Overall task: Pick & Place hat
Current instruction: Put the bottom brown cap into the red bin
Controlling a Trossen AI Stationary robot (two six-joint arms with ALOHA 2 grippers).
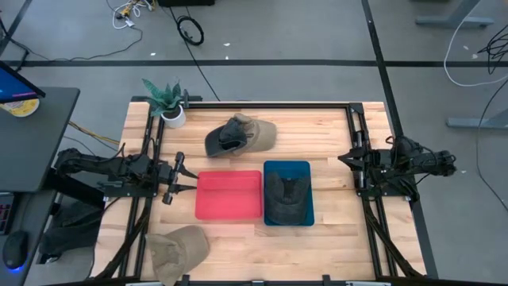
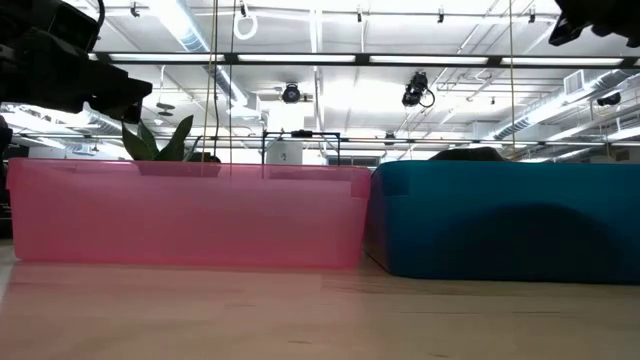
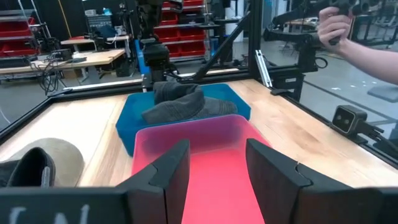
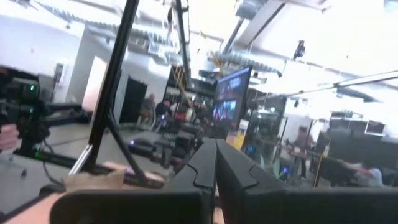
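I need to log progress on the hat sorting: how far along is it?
Done: one dark hat lies in the blue bin. In hand: nothing; the left claw is open beside the pink bin, which holds nothing, and the right claw is shut at the table's edge. Left: the tan hat near the plant and another at the front edge.

A small potted plant (image 1: 167,102) stands at the far left corner of the wooden worktop (image 1: 333,230). Cables (image 1: 189,30) lie on the grey floor beyond it. A person's hand (image 3: 334,26) shows past the worktop's edge.
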